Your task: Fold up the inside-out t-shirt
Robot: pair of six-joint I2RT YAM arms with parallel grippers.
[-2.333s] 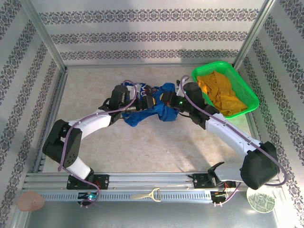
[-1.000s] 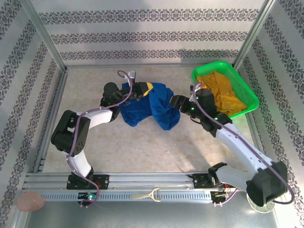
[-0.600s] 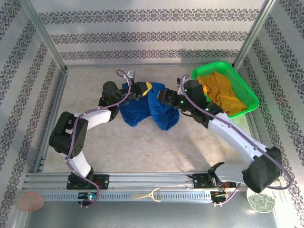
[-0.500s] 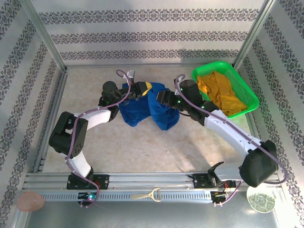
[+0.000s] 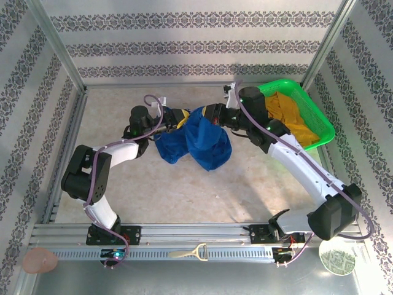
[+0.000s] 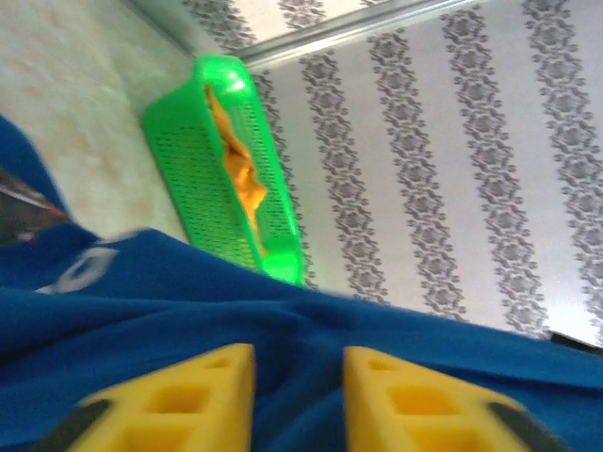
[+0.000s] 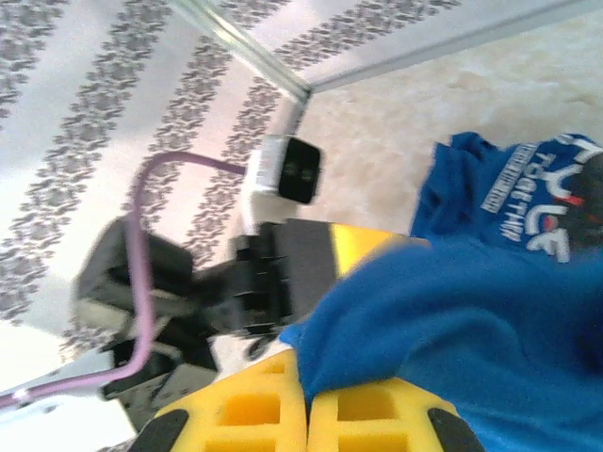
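Metal rail (image 5: 196,236) runs along the near edge of the bench (image 5: 184,184), with both arms bolted to it, and a pale handled utensil (image 5: 190,252) lies just in front of the rail. Beyond a bare stretch of bench, the royal-blue t-shirt (image 5: 199,144) sits bunched in the middle. Its lower part rests on the surface and its upper part is gathered up between the two tools. The left tool (image 5: 186,115) reaches in from the left at the shirt's upper left edge. In the left wrist view (image 6: 299,358) its yellow fingers (image 6: 203,386) stand a narrow gap apart, with blue cloth (image 6: 283,311) stretched across just past them, and I cannot tell whether they touch it. The right tool (image 5: 209,115) comes in from the right and meets the shirt's top, close to the left tool. In the right wrist view (image 7: 306,377) its yellow fingers (image 7: 254,405) are pressed together with a fold of the blue cloth (image 7: 471,311) caught between them, and white lettering (image 7: 528,207) shows on a part of the shirt farther off. To the right of the shirt, in the far right corner of the bench, a green basket (image 5: 310,146) holds a mustard-yellow garment (image 5: 295,120); the left wrist view shows this basket (image 6: 188,141) and the garment (image 6: 240,160) beyond the blue cloth. Patterned grey-and-white walls (image 5: 184,37) close off the back.
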